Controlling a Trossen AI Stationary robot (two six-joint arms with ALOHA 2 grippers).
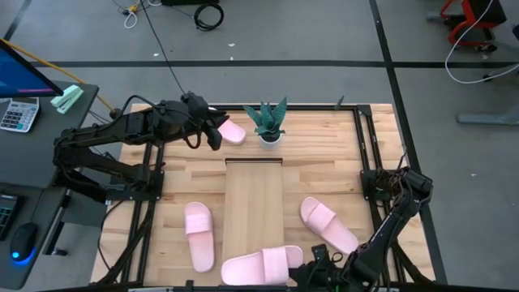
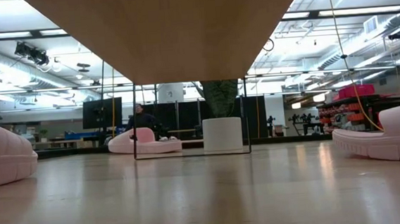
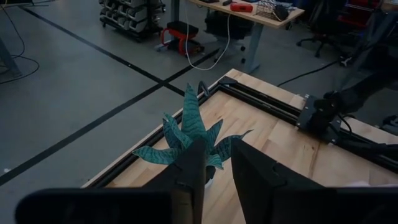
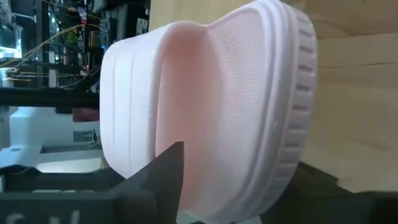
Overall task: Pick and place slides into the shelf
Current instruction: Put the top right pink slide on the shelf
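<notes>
slides (image 4: pixel 249 93): matt textured foam | shelf (image 1: pixel 253 207): smooth pale wood | table (image 1: pixel 324 154): slatted wood

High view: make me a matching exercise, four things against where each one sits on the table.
Things:
1. potted plant
2. shelf
3. left tool
4. right tool

Places:
A. near edge, at the crosswise slide
B. table's middle, running far to near
C. far left part, at the slide beside the plant
D. between the shelf's far end and the far edge

Pairs: 1-D, 2-B, 3-C, 4-A
</notes>
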